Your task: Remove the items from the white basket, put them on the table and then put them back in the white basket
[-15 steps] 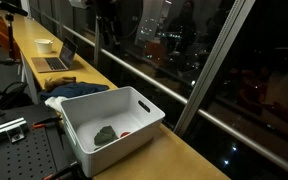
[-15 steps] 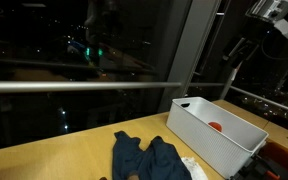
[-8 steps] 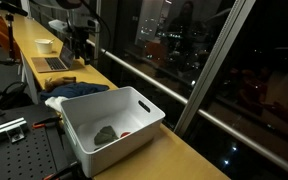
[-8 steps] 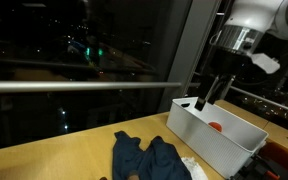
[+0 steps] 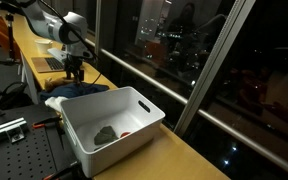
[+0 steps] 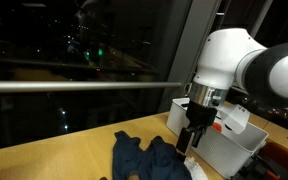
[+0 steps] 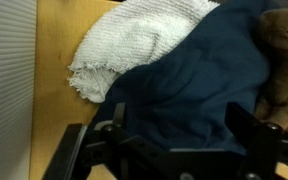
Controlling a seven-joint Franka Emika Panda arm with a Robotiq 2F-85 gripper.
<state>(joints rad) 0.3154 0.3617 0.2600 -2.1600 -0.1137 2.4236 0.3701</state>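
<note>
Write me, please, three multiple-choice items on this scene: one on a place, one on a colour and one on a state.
1. Where does the dark blue cloth lie?
A on the floor
B on the table beside the white basket
C over the window rail

2. What colour is the cloth lying against it in the wrist view?
A white
B red
C green

3. How is the gripper?
A shut on that cloth
B open above that cloth
C shut and empty

Answers:
1 B: both exterior views show it on the wood next to the basket.
2 A: a white cloth adjoins it.
3 B: its fingers stand wide apart, holding nothing.
</note>
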